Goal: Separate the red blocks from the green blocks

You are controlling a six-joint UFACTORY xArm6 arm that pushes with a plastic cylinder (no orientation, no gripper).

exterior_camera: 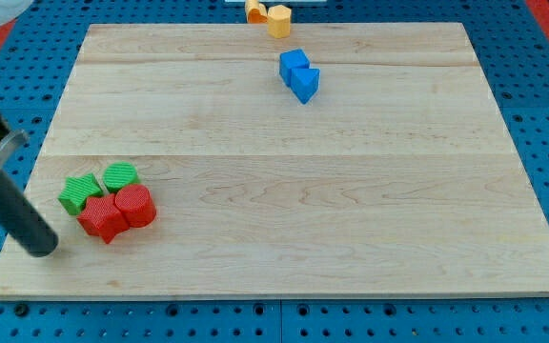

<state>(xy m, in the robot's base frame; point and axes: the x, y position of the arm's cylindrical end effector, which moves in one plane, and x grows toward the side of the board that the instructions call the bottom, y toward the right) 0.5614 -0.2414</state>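
Item: wooden worktop (351, 210), cluster at the view's lower left. Green star block (80, 191) and green round block (120, 176) sit at the cluster's top; red star block (101, 217) and red round block (135, 205) sit just below, touching the greens.

Rod: tip (42, 250) rests left of the cluster, apart from every block.

Jaws: none fitted; the rod holds nothing.

Risk: a push from the left would likely carry all four together, since reds and greens touch; a block could also slip off the near edge.

Elsewhere: two blue blocks (299, 74), two orange blocks (270, 17) at the top.
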